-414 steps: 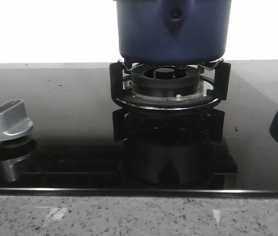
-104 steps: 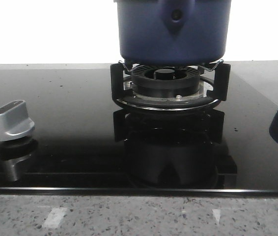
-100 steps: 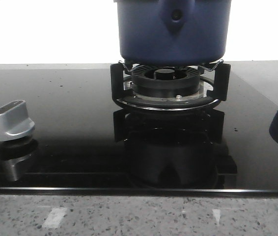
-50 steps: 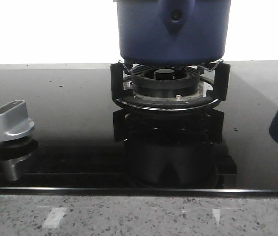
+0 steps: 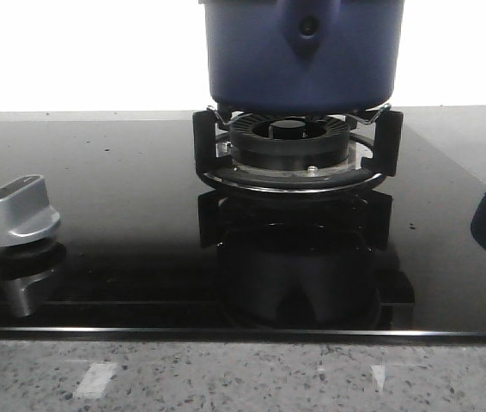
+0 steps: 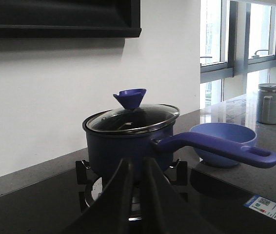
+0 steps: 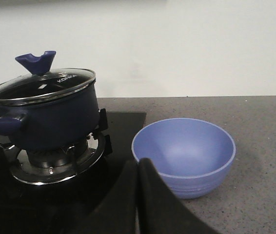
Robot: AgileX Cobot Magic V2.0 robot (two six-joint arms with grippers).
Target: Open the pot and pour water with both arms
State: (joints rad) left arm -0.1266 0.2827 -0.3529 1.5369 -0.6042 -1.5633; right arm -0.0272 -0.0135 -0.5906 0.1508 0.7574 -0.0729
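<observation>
Pot point(image 6: 128, 146): round, glass-lidded, ahead of left pincer point(image 6: 137, 168) | both pincers clenched empty | right pincer point(image 7: 138, 168): smooth bowl point(image 7: 184, 156) just beyond

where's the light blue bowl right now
The bowl sits on the grey counter to the robot's right of the pot on its burner, just off the black cooktop's right edge; the front view clips it at right.
</observation>
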